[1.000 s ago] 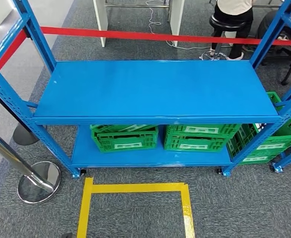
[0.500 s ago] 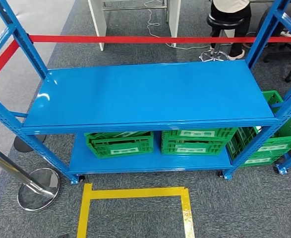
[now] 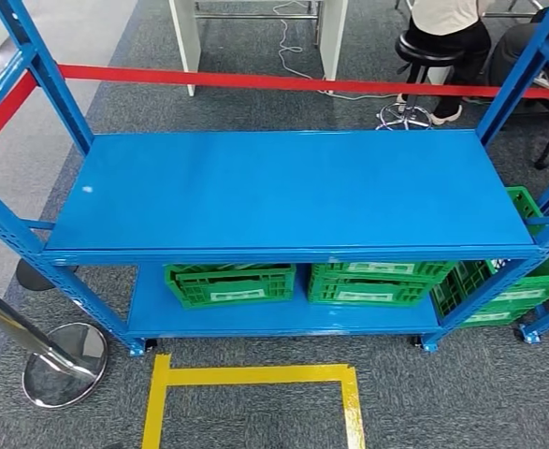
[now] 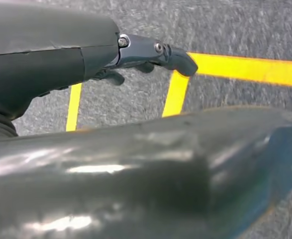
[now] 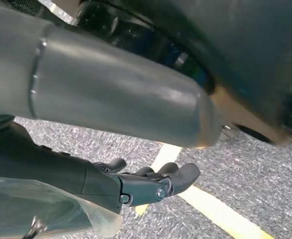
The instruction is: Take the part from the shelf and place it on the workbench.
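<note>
Squared up to blue shelf (image 3: 285,192), looking down on its top deck. Green crates (image 3: 230,283) side by side on shelf's lower deck, more green crates just past shelf's right post. Yellow tape (image 3: 250,376) outline on carpet directly in front of shelf. Red tape (image 3: 257,80) strung behind shelf, person (image 3: 451,19) seated on stool beyond it. Chrome stanchion base (image 3: 63,363) off shelf's front-left corner. Left hand (image 4: 137,55) hanging low over carpet in front of shelf, above yellow tape; fingers stretched out and slightly apart, nothing in them, so slack and unloaded. Right hand (image 5: 137,184) also hanging down over carpet and tape, fingers extended with slight curl. Clear plastic flap (image 5: 43,209), seemingly part of arm's covering, hanging by back of right hand and wrist. Cannot tell where part is.
</note>
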Motion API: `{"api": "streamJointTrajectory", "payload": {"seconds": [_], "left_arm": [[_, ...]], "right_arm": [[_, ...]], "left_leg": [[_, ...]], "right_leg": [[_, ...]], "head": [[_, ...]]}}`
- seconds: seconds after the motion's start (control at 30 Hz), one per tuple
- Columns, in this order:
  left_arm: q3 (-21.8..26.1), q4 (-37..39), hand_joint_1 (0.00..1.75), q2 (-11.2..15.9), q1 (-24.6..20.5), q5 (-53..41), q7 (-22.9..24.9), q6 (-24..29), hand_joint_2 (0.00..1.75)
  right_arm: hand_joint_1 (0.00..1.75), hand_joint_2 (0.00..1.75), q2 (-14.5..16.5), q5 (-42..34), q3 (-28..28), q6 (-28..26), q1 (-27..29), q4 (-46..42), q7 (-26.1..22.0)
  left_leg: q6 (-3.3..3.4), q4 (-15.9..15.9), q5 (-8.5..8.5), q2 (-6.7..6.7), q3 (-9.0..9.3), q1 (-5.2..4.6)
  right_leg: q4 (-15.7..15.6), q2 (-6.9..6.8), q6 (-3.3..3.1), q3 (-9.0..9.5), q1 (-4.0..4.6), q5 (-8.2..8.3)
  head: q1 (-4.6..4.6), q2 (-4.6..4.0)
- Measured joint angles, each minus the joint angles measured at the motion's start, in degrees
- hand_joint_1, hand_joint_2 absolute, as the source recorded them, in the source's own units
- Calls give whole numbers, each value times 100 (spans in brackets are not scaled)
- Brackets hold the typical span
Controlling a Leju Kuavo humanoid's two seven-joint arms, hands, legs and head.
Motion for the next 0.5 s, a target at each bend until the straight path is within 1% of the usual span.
{"api": "streamJointTrajectory", "payload": {"seconds": [0.03, 0.07, 0.1, 0.13, 0.17, 0.2, 0.23, 0.27, 0.33, 0.37, 0.4, 0.43, 0.47, 0.5], "left_arm": [[2, 0, 0, -1, 1, 0, 2, -1, 0], [2, 0, 0, -1, 4, 0, 7, -2, 0], [3, 0, 0, -2, 9, 1, 16, -1, 0], [4, 0, 0, -2, 14, 1, 25, -1, 0], [5, 0, 0, -1, 18, 2, 32, 0, 0], [7, 0, 0, 1, 15, 3, 37, 0, 0], [9, 0, 0, 3, 9, 4, 38, 1, 0], [10, 0, 0, 6, 1, 4, 38, 1, 0], [11, -1, 0, 10, -13, 4, 39, 2, 0], [12, -1, 0, 11, -17, 5, 40, 3, 0], [13, -1, 0, 12, -20, 5, 40, 3, 0], [13, -1, 0, 14, -22, 6, 40, 4, 0], [14, 0, 0, 16, -22, 7, 40, 5, 0], [14, 0, 0, 17, -23, 7, 40, 5, 0]], "right_arm": [[0, 0, 0, 3, 0, 5, 9, 0, 1], [0, 0, 0, 4, -1, 12, 19, 0, 1], [0, 0, 0, 7, -1, 19, 27, 0, 1], [0, 0, 0, 8, -1, 24, 31, 0, 1], [0, 0, 0, 9, -1, 30, 32, 0, 1], [0, 0, 0, 10, 0, 37, 29, 2, 1], [0, 0, 0, 10, 0, 44, 25, 3, 2], [0, 0, 0, 11, -1, 49, 23, 5, 3], [0, 0, 1, 11, -2, 55, 21, 6, 4], [0, 0, 1, 11, -2, 56, 24, 5, 4], [0, 0, 2, 11, -2, 58, 23, 5, 3], [0, 0, 3, 11, -2, 60, 20, 5, 3], [0, 0, 4, 11, -2, 63, 18, 6, 2], [0, 0, 5, 11, -2, 64, 15, 6, 2]], "left_leg": [[6, 1, -31, -1, 29, 0], [6, 1, -68, -5, 71, 1], [1, 1, -110, -9, 127, 4], [-13, 2, -160, -13, 196, 8], [-35, 2, -214, -15, 257, 10], [-68, 13, -272, -18, 303, 1], [-101, 17, -318, -19, 334, -9], [-133, 18, -350, -19, 347, -18], [-184, -1, -391, -16, 381, -18], [-211, 25, -423, -13, 389, -11], [-239, 136, -492, -10, 351, -5], [-267, 379, -608, -7, 237, 1], [-289, 738, -753, -6, 49, 7], [-300, 942, -839, -6, -61, 10]], "right_leg": [[294, -1, 17, -220, -3, -38], [397, -1, 29, -353, -6, 45], [292, -3, 37, -382, -11, 235], [-21, -4, 40, -302, -19, 515], [-386, -7, 37, -172, -26, 764], [-708, -5, 18, -27, -25, 920], [-920, -4, -14, 78, -20, 996], [-991, 0, -55, 130, -8, 976], [-1010, 7, -142, 163, 2, 932], [-1025, 7, -177, 184, -3, 918], [-1041, 3, -214, 213, -13, 903], [-1055, -4, -249, 247, -24, 885], [-1059, -10, -276, 276, -24, 859], [-1059, -15, -292, 290, -23, 845]], "head": [[0, 0], [1, 0], [1, 0], [3, 0], [2, 0], [5, 0], [4, 0], [-4, 0], [-18, 0], [-30, 0], [-40, 0], [-51, 0], [-59, 0], [-63, 0]]}}
